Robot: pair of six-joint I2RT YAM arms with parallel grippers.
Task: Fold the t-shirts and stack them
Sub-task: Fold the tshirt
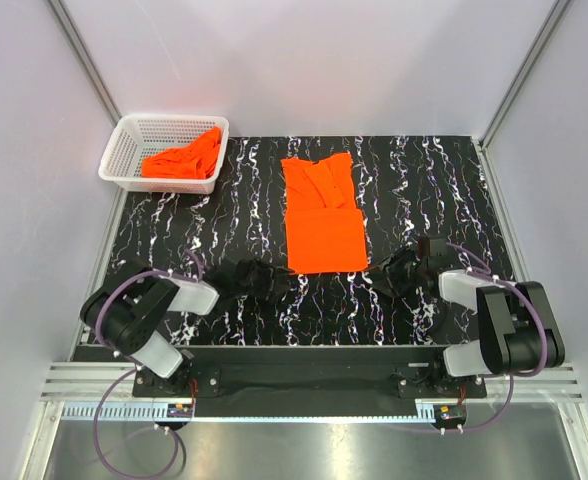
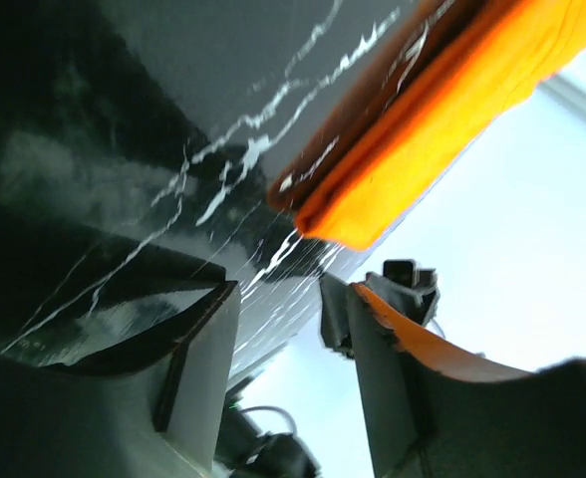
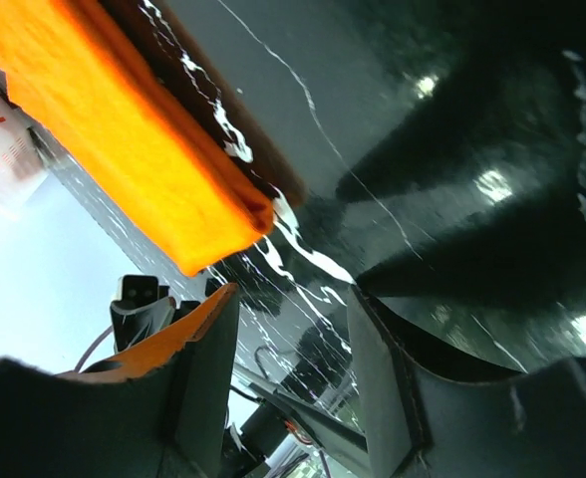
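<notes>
The left gripper [image 2: 283, 339] and right gripper [image 3: 293, 349] are sitting empty, jaws apart, the folded shirt [image 1: 322, 225] lying just ahead between them; pinching one layer is risking unfolding it.

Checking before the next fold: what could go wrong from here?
1. The half-folded t-shirt has stacked layers at its near edge; the open left gripper and right gripper might pinch only the top layer.
2. Its far half is rumpled, so another fold may trap creases.
</notes>
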